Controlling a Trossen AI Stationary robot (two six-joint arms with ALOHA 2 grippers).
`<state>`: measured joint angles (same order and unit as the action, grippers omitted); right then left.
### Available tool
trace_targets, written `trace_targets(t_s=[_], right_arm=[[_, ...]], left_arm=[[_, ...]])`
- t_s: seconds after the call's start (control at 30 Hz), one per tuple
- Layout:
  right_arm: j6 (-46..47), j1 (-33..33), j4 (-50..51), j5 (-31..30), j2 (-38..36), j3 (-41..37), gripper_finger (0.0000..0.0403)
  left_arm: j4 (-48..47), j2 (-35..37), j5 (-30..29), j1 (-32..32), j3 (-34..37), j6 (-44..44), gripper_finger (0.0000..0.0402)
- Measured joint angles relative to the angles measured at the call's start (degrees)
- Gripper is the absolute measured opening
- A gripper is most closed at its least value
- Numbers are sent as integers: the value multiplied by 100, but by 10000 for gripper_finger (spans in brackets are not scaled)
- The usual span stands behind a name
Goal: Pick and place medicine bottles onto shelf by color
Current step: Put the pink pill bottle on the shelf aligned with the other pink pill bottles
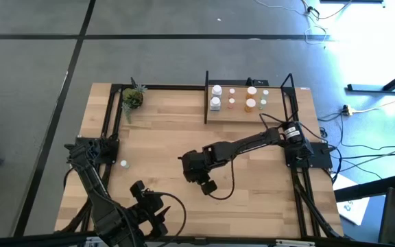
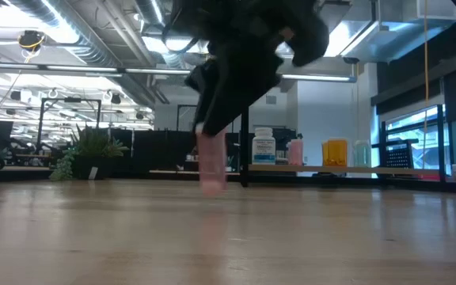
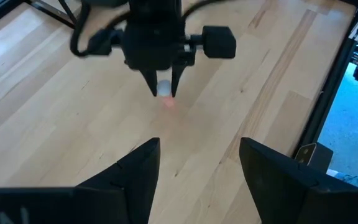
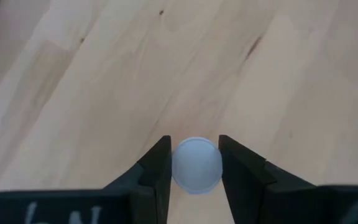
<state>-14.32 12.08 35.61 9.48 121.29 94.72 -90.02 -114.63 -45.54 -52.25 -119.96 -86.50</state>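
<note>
Now | R gripper (image 4: 194,163) mid-table, pointing down, my fingers (image 4: 157,168) clamped on white cap of pinkish bottle (image 2: 211,168) held above tabletop (image 1: 163,137) | L gripper (image 3: 197,165) near front edge, partly open, holding nothing | shelf (image 1: 249,110) at far edge, w/ other bottles (image 1: 215,104) on it

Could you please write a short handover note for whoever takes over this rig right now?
Right gripper: fingers shut on a pinkish, white-capped bottle at mid-table, bottle upright.
Left gripper: open, empty, waiting at the near left edge.
Shelf: several bottles already on it, white at its left end, pinkish, orange and pale green to the right.
Left: shelve the held bottle, then the small white bottle on the left.
</note>
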Motion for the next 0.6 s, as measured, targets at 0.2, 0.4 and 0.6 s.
trace_targets(t_s=[0.2,0.4,0.6], right_arm=[[769,0,632,-86,-483,0,123],[1744,13,998,-412,-1053,0,116],[2340,11,1746,-1106,-1715,0,119]], left_arm=[[0,0,-177,60,0,28,214],[1,0,-323,238,0,588,214],[2,72,-343,506,0,1272,214]])
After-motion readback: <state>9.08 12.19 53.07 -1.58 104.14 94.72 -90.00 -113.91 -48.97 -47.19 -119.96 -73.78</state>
